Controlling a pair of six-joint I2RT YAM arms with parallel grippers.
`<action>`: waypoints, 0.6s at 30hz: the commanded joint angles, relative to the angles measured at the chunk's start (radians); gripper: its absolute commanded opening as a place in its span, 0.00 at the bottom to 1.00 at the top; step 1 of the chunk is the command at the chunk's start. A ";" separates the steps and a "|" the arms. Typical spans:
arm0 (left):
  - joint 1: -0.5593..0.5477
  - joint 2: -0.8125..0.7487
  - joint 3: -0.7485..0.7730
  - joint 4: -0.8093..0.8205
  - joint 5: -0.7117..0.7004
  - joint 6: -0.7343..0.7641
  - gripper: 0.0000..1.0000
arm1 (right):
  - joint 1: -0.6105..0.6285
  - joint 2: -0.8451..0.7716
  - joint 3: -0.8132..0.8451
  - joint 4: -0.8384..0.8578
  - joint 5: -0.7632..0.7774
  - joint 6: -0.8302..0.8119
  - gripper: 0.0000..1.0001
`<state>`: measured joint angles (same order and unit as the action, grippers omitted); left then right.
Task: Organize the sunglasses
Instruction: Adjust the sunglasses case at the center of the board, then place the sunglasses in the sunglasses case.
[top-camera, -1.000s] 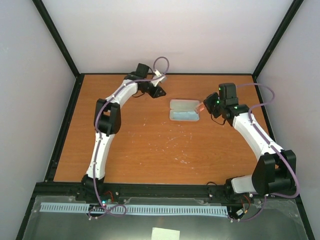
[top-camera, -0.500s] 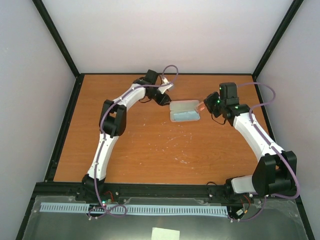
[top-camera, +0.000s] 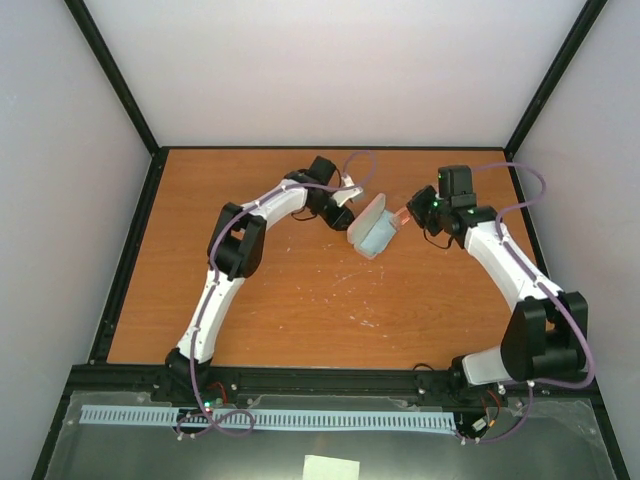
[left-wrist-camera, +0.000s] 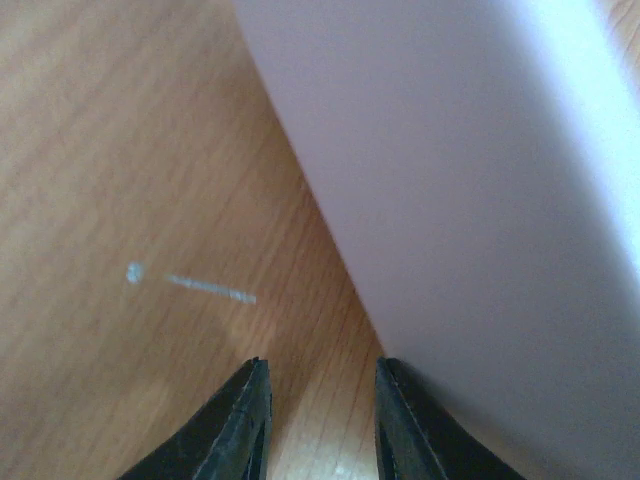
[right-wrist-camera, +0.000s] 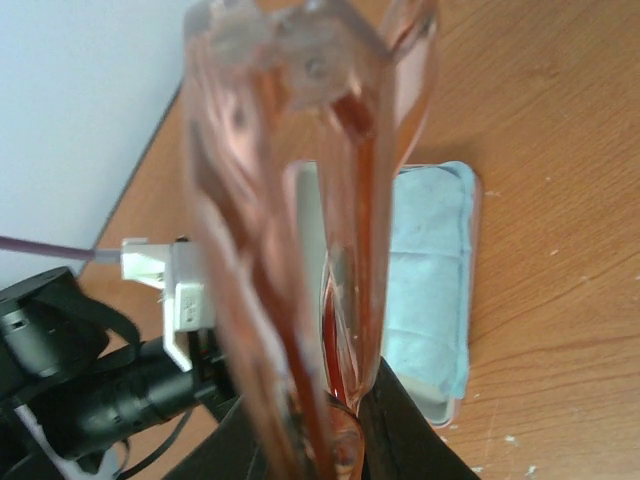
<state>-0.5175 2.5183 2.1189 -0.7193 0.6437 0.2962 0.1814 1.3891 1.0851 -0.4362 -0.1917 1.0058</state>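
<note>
A: What's sitting under everything?

B: An orange wood table (top-camera: 300, 300), scuffed w/ pale marks. Both arms are reaching toward its far middle: the L arm (top-camera: 225, 250) is bending in from the left, and the R arm (top-camera: 510, 270) is curving in from the right.

A: And btwn them?

B: An open case (top-camera: 372, 232), pale pinkish, is lying at an angle between the two wrists. Its lid is tilting up on the side facing the L arm. A blue-grey cloth (right-wrist-camera: 435, 270) is lying in the case's tray, filling most of it.

A: Where are the sunglasses?

B: The sunglasses (right-wrist-camera: 300, 200) are folded, w/ see-through amber lenses and frame. They're hanging in the air at the case's right end, above the cloth and not touching it. The R gripper (right-wrist-camera: 315, 430) is clamping them, one black finger pressing on each side of the frame.

A: L gripper?

B: The L gripper (left-wrist-camera: 318, 420) is sitting low over the table, right against the outside of the case. Its fingers (left-wrist-camera: 245, 420) are standing slightly apart w/ only bare wood showing in the gap, so it's gripping nothing. In the L wrist view the case's pale shell is running just beside one finger. Can't tell whether they're touching.
</note>
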 joint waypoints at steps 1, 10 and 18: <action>0.001 -0.037 -0.045 -0.003 -0.006 -0.006 0.31 | -0.027 0.087 -0.006 0.001 -0.044 -0.103 0.09; 0.017 -0.112 -0.146 0.052 -0.002 -0.031 0.31 | -0.051 0.334 0.099 0.039 -0.271 -0.268 0.07; 0.006 -0.109 -0.155 0.072 0.034 -0.060 0.31 | -0.047 0.413 0.134 0.042 -0.322 -0.306 0.07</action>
<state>-0.5072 2.4447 1.9587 -0.6678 0.6479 0.2615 0.1341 1.7714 1.1870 -0.4198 -0.4587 0.7418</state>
